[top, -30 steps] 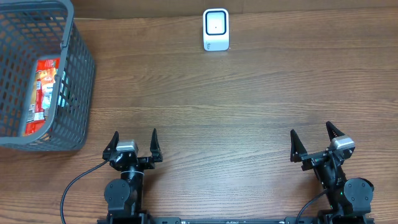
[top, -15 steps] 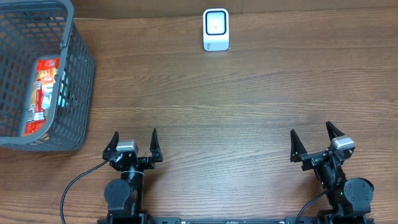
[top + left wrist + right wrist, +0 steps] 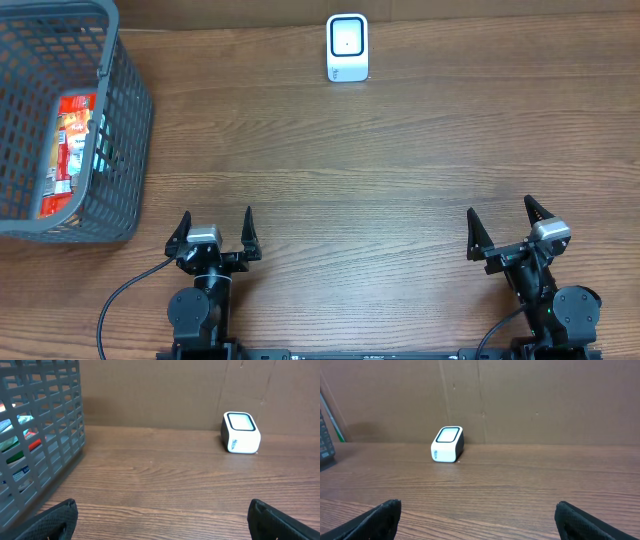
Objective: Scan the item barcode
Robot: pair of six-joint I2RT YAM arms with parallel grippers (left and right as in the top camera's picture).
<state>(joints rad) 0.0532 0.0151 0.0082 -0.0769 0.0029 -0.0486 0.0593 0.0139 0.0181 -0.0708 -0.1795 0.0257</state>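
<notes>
Seen from overhead, a grey mesh basket (image 3: 128,130) is set at the far left corner of the wooden table (image 3: 350,170), and the red packet (image 3: 70,150) is seen lying inside it, against the basket's floor. The white barcode scanner (image 3: 347,47) is placed at the far edge of the table, near the middle, well apart from the basket. At the near edge, the left gripper (image 3: 216,213) is parked with its jaws spread wide and nothing between them; the right gripper (image 3: 499,206) is likewise held wide apart and empty. A black cable (image 3: 115,305) is looped beside the left arm's base.

From the left wrist, the basket wall is shown filling the left side, with red, blue and green packaging glimpsed through the mesh. The scanner is seen far off to the right, its window turned upward, before a brown cardboard backdrop (image 3: 150,390). Only the two dark fingertips (image 3: 50,520) are caught in the bottom corners, set far apart over bare wood.

From the right wrist, the scanner is framed left of centre against the same cardboard. A sliver of the basket is caught at the left edge. The packet cannot be made out here.
</notes>
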